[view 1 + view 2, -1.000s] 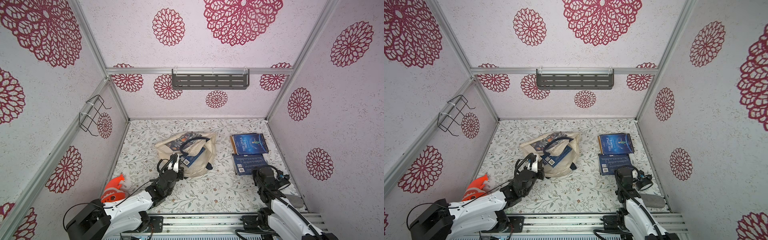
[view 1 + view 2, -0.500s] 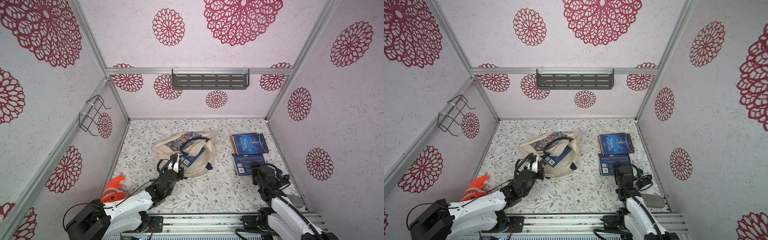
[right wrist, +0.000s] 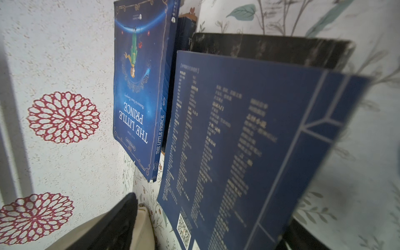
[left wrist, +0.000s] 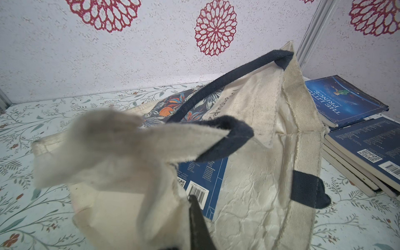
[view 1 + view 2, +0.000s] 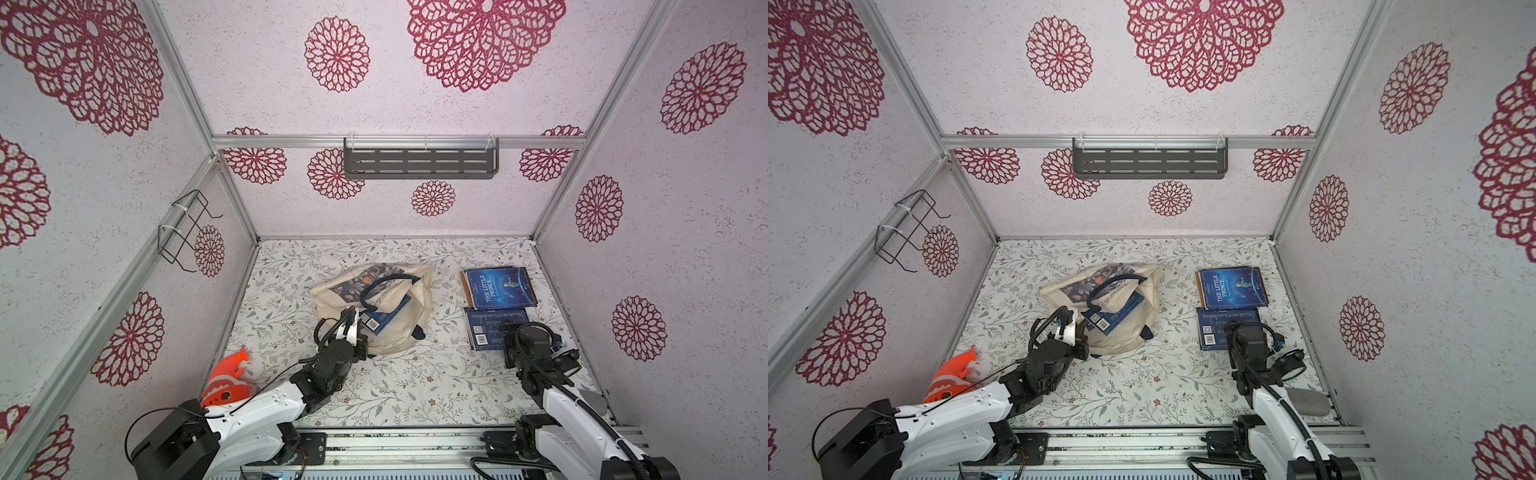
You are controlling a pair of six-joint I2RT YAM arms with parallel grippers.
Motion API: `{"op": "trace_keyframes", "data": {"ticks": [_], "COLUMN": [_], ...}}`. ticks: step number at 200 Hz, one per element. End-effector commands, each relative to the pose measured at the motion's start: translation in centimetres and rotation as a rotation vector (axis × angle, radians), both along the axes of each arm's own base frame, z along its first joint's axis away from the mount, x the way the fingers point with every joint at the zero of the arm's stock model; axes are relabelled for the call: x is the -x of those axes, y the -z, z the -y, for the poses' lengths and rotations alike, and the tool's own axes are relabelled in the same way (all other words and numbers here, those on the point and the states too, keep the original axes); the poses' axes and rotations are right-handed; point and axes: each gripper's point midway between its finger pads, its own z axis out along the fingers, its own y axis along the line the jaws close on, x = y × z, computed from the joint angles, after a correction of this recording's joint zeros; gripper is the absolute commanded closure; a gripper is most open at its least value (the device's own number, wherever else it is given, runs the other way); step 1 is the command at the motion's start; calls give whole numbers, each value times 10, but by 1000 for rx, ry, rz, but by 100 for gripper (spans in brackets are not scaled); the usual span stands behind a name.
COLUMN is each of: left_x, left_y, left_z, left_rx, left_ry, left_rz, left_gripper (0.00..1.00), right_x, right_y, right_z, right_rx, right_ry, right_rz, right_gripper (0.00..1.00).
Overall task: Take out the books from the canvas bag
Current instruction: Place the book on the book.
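Left wrist view: your left gripper [image 4: 194, 218] pinches the floppy canvas bag [image 4: 249, 194] rim; right gripper [image 5: 512, 330] spread wide, holding nothing. Grip the probably light, bendy book [image 4: 203, 179] by its exposed edge.

Book [image 4: 203, 179] inside canvas bag [image 4: 249, 194]: mostly hidden under canvas. Stack of books [image 4: 368, 155]: cut off by left wrist view's edge; back-cover print blurred in right wrist view.

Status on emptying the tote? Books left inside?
Done: a far pile and a near pile of dark blue paperbacks lie right of the cream canvas tote bag. In hand: left gripper shut on its rim; right gripper open at the near pile. Left: one dark blue barcoded paperback shows in the mouth; deeper is hidden.
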Motion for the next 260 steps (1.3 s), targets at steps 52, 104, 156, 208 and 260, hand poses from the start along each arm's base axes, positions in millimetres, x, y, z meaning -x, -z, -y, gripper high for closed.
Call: {"op": "trace_keyframes", "data": {"ticks": [52,104,156,208,260], "left_x": [1,2,2,2,2], "left_y": [-26,-28,-30,-29,-28], "left_z": [10,11,9,10,8], "left_rx": [53,58,61,62,60], "left_ry": [39,45,41,37,25], "left_rz": [47,50,54,55,58], "left_gripper": [100,100,100,100,100], "right_x": [10,20,8,-12,-23], "right_y": [2,-15,-62,-96,-112], "right_z": [4,15,14,-25,-115], "right_rx": [6,84,182,190,198], "right_ry": [0,18,-51,-188,-422], "right_rz": [-95,-120,-36,128,230], "right_gripper": [6,1,1,1,11]}}
